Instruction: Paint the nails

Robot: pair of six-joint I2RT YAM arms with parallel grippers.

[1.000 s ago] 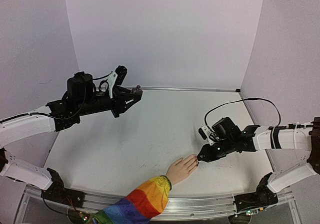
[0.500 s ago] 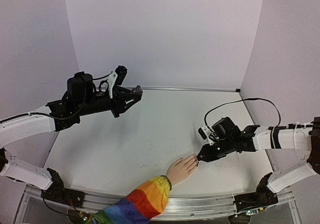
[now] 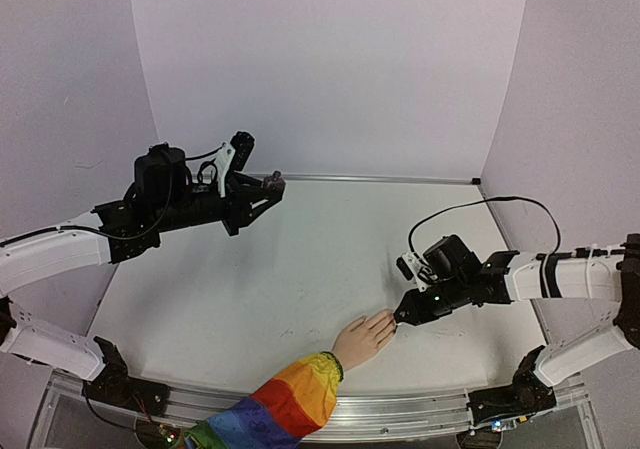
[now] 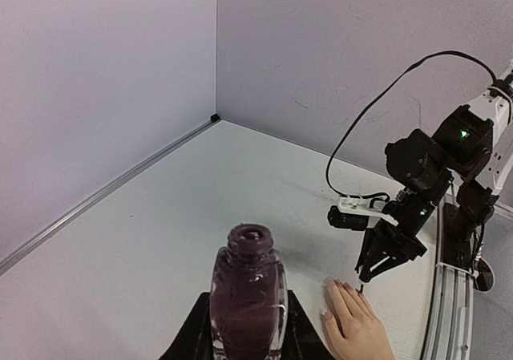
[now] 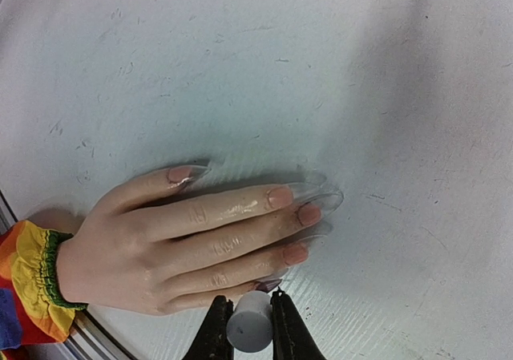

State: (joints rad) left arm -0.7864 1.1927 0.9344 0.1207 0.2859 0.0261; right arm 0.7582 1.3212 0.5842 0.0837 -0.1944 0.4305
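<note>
The mannequin hand point(image 3: 363, 336) with a rainbow sleeve point(image 3: 285, 404) lies palm down at the table's front. Its nails point(image 5: 282, 197) are skin-toned with clear tips; the little finger's nail point(image 5: 270, 284) shows dark polish. My right gripper point(image 3: 400, 320) is shut on the grey brush cap point(image 5: 250, 324), held right over that little fingernail. My left gripper point(image 3: 266, 195) is shut on the open polish bottle point(image 4: 248, 296), full of dark purple polish, held high over the far left of the table. The hand also shows in the left wrist view point(image 4: 353, 324).
The white table point(image 3: 300, 279) is walled on three sides. A metal rail point(image 3: 420, 409) runs along its front edge. A black cable point(image 3: 480, 209) loops above the right arm.
</note>
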